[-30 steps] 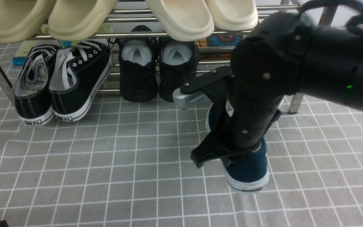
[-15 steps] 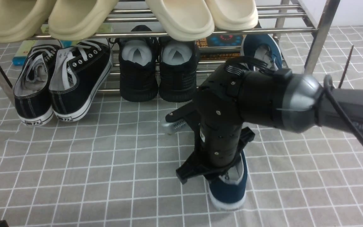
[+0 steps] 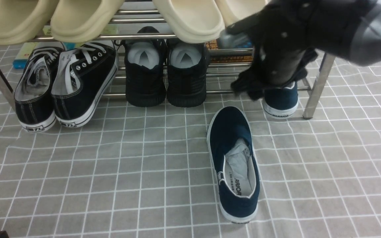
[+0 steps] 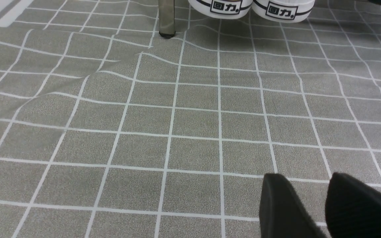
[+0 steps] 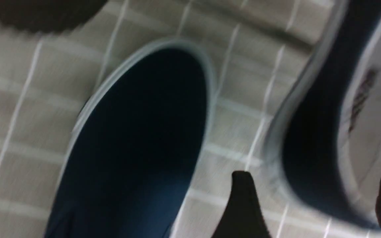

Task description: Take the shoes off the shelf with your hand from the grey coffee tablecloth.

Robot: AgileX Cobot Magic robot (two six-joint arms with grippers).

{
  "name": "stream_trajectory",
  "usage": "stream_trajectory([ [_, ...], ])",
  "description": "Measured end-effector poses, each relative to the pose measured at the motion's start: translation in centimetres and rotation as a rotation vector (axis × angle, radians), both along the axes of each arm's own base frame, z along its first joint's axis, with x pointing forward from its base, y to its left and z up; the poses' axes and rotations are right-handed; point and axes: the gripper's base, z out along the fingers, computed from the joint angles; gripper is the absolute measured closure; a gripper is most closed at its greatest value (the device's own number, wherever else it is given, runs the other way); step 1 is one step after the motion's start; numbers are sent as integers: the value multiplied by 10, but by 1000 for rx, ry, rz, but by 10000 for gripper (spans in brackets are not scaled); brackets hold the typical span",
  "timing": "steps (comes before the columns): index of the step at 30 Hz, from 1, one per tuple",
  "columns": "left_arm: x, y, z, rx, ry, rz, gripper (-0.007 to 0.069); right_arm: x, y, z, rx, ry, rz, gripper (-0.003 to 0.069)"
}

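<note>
One navy slip-on shoe (image 3: 233, 158) lies on the grey gridded tablecloth (image 3: 111, 172), heel toward me, paper and "WARRIOR" insole showing. Its mate (image 3: 280, 100) still sits on the steel shelf's (image 3: 319, 82) lower tier at the right, only its heel showing. My right gripper (image 3: 260, 87) hovers right over that mate. In the blurred right wrist view the gripper (image 5: 316, 198) is open, its fingers either side of the mate's heel wall (image 5: 309, 148), with the other shoe's toe (image 5: 137, 132) beside it. My left gripper (image 4: 309, 198) hangs low over bare cloth, holding nothing, fingers a narrow gap apart.
Black lace-up sneakers (image 3: 61, 89) and all-black shoes (image 3: 164, 76) fill the lower tier; cream slippers (image 3: 184, 19) sit on the upper tier. The sneakers' white heels (image 4: 223, 5) and a shelf leg (image 4: 166, 16) show in the left wrist view. Books lie behind the shelf.
My right gripper let go of the first navy shoe on the cloth, rose, and swung back to the shelf over the second navy shoe. The left arm has not moved.
</note>
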Motion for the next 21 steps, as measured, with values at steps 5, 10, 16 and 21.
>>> stream_trajectory([
  [5, 0, 0, 0, 0, 0, 0, 384, 20, -18, -5, 36, -56, -32, 147],
  [10, 0, 0, 0, 0, 0, 0, 384, 29, -14, -23, 41, -38, -28, 189],
  [16, 0, 0, 0, 0, 0, 0, 384, 34, -9, -45, 45, 17, -35, 374],
  [21, 0, 0, 0, 0, 0, 0, 384, 12, -13, -31, 38, 162, -52, 640],
])
